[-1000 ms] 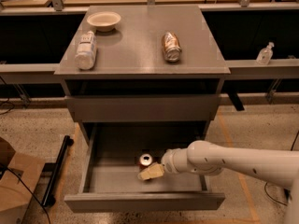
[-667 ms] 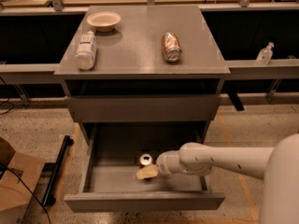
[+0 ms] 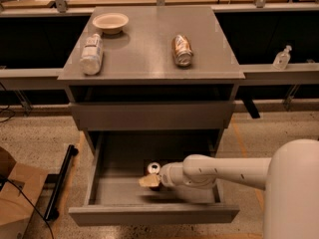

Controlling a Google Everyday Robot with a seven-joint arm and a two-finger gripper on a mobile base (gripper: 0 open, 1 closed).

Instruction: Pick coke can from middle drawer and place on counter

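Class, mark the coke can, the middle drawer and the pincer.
coke can [image 3: 154, 168]: camera view, on its silver top.
middle drawer [image 3: 124, 214]: camera view, on its flat front panel.
pincer [image 3: 148, 181]: camera view, tan tip, inside the drawer by the can.

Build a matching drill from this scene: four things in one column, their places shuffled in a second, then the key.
Column one
1. bowl
2. clear bottle
3. coke can
4. tool

Column two
A. inside the open middle drawer, silver top showing
B. far left corner of the counter
C. reaching into the drawer, right at the coke can's near side
D. lying on its side near the counter's left edge

Pairs: 1-B, 2-D, 3-A, 4-C
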